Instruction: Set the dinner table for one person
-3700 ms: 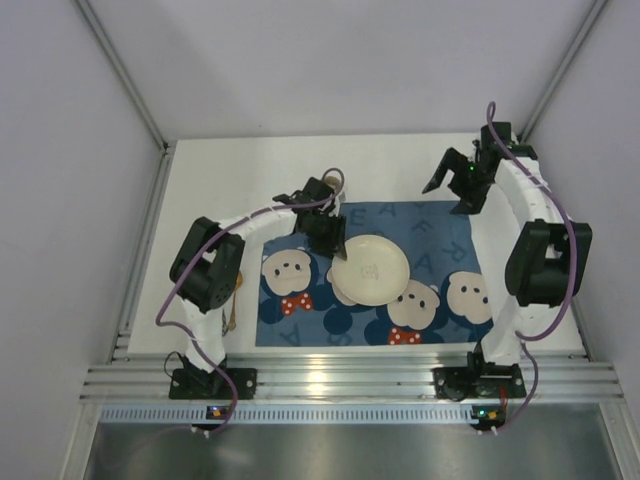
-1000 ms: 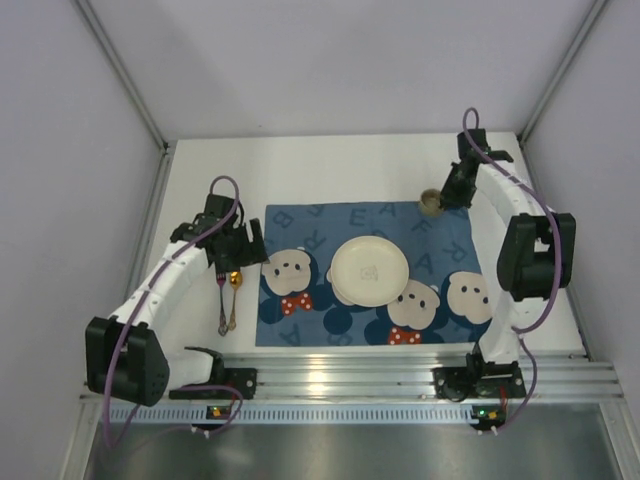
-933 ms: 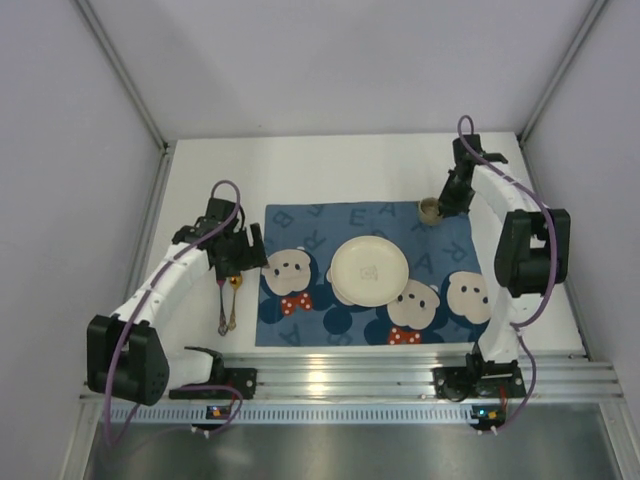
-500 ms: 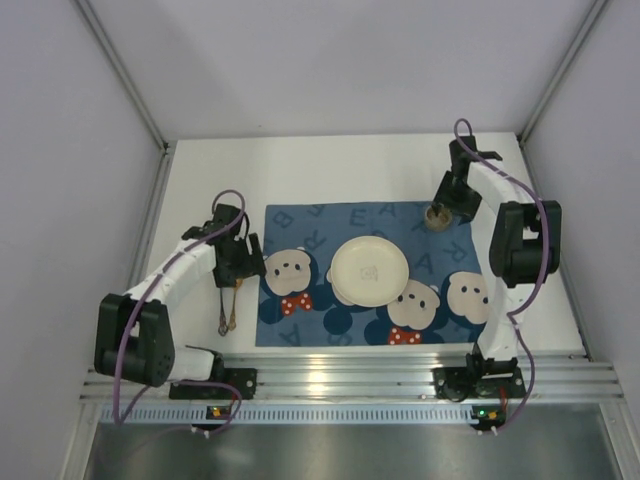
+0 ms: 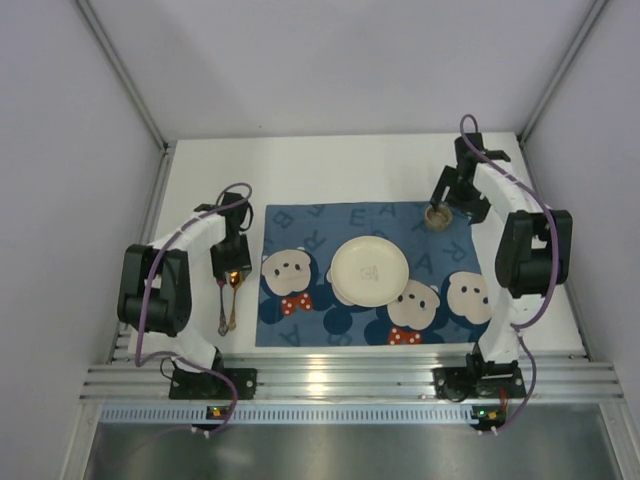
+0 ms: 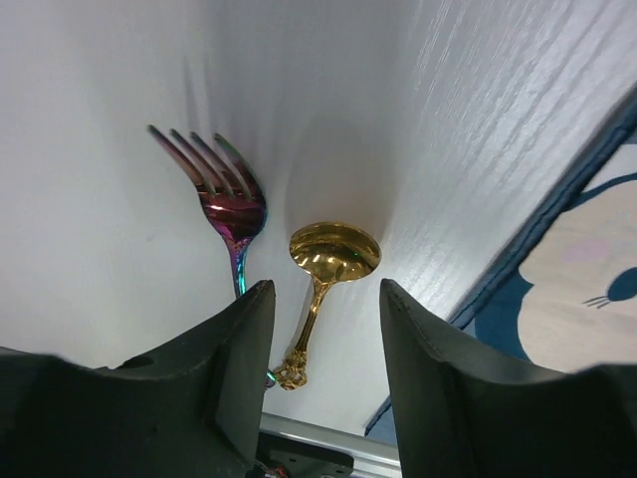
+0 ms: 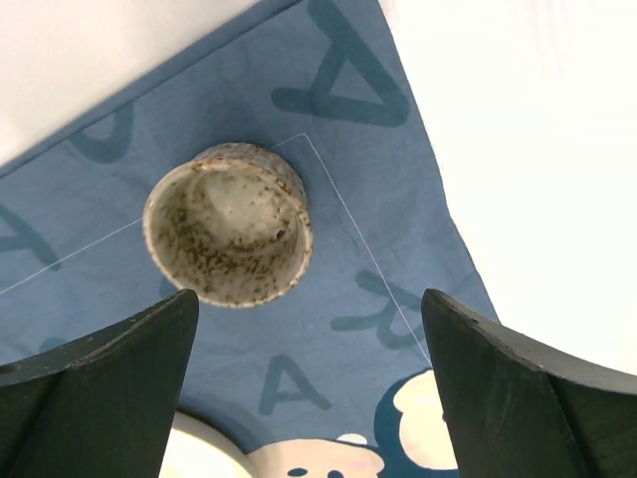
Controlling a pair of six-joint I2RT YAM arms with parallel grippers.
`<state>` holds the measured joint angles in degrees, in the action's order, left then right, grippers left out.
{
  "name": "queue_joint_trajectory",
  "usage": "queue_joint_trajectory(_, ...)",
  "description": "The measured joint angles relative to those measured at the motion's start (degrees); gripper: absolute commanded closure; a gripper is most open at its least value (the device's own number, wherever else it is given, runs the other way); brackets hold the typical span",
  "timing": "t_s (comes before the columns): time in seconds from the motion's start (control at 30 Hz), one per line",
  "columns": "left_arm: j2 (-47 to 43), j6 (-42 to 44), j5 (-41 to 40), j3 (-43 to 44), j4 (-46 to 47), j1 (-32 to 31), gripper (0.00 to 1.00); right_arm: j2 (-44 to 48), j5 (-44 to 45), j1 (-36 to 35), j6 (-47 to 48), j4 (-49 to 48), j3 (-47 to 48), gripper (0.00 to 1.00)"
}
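White dinner table [image 5: 350,165] — blue placemat [image 5: 350,215] on it, grey walls [image 5: 330,60] around

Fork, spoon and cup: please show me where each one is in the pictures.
fork [image 6: 232,207]: left wrist view, on the base of its tines.
spoon [image 6: 334,251]: left wrist view, on the middle of its bowl.
cup [image 7: 227,231]: right wrist view, on its inside bottom.

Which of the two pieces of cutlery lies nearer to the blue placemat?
The gold spoon; the rainbow-coloured fork lies on its far side, away from the placemat.
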<state>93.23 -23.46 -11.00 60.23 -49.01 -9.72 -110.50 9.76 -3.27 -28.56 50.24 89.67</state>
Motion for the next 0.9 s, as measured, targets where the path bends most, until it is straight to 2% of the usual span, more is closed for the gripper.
queue_joint_trajectory(0.2, 3.4, 1.0, 2.7, -0.3, -1.2, 0.2, 0.47, 4.0, -0.1, 1.3, 0.6, 0.2, -0.1, 0.06)
queue_joint_trajectory(0.63, 7.6, 1.6, 7.2, 0.9, -2.5, 1.9, 0.5, 4.4, -0.4, 5.2, 2.1, 1.6, -3.1, 0.06)
queue_joint_trajectory(0.7, 8.2, 1.8, 8.8, 1.2, -2.7, 3.0, 0.52, 4.4, -0.3, 5.5, 2.6, 1.9, -3.1, 0.05)
queue_joint_trajectory(0.9, 9.4, 1.7, 14.5, 1.3, -2.6, 5.7, 0.72, 4.7, -0.3, 7.3, 4.2, 2.9, -3.0, 0.06)
